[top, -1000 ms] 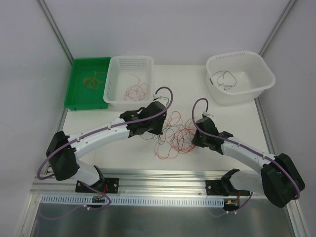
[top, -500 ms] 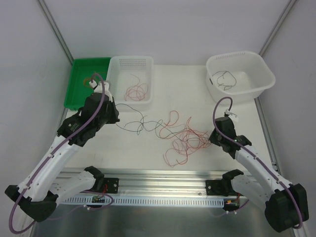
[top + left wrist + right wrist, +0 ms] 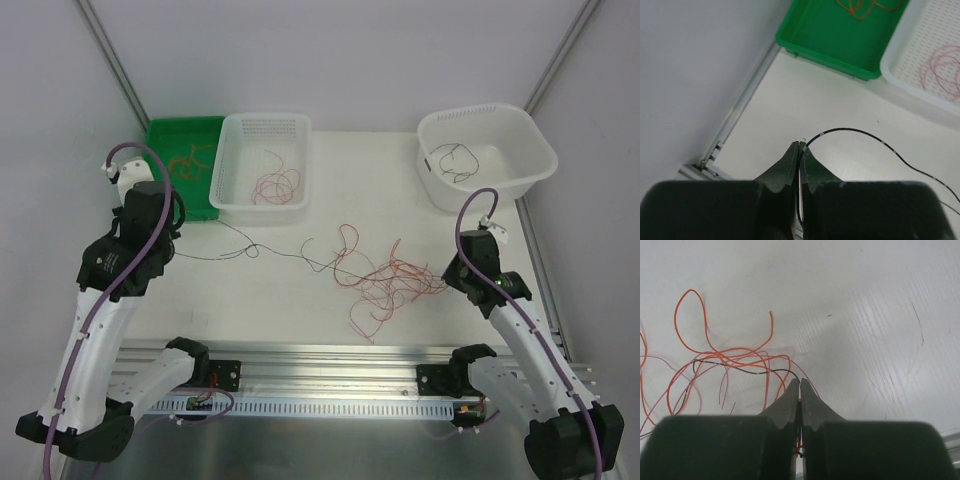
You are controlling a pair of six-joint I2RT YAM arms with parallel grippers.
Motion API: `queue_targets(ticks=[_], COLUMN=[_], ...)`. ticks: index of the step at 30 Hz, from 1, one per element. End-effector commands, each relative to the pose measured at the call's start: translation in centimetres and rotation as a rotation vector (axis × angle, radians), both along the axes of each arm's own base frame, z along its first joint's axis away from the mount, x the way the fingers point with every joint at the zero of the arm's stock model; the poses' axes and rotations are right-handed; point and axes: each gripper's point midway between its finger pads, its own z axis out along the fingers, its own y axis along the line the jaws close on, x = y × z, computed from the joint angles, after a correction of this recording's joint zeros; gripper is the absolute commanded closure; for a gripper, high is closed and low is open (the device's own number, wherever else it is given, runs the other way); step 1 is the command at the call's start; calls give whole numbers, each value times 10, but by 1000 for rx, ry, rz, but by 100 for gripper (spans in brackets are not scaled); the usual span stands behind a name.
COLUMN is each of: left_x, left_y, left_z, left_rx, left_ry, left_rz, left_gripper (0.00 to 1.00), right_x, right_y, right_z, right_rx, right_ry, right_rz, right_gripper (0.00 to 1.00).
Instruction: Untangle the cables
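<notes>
Cables are partly sorted, by the look of the bins. At far left, the green tray [image 3: 200, 135] holds a few orange-tan wires [image 3: 190, 165], and the white basket [image 3: 230, 150] beside it holds red loops [image 3: 275, 185]. The left gripper [image 3: 799, 146] is pinched fully closed on the end of a black cable [image 3: 845, 129], just in front of the tray. That cable trails rightward across the table [image 3: 380, 180] into the red tangle [image 3: 390, 280], which lies loose in the middle and is the bulk of the remaining work. At the tangle's right edge, the right gripper [image 3: 800, 385] is closed tight on strands: a black one runs to its tips and red shows between the fingers. Whether that is the same black cable I cannot tell for sure. The white tub [image 3: 540, 160] at far right already holds black wires [image 3: 455, 165]. I judge the black cable not yet freed, with the red pile still to separate.
</notes>
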Motion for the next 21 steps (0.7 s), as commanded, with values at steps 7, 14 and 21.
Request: queue_targets(ticks=[7, 14, 21], left_x=[-7, 10, 0], left_y=[15, -84, -138], left_z=[38, 3, -12], left_rx=[32, -295, -496], left_ry=[-57, -17, 9], left_rz=[10, -436, -658], left_gripper=[100, 100, 100], right_x=[6, 8, 2], right_y=[3, 46, 129], right_z=[36, 62, 83], right_rx=[-5, 42, 174], right_ry=[-20, -34, -109], right_rz=[76, 331, 644], right_gripper=[72, 33, 32])
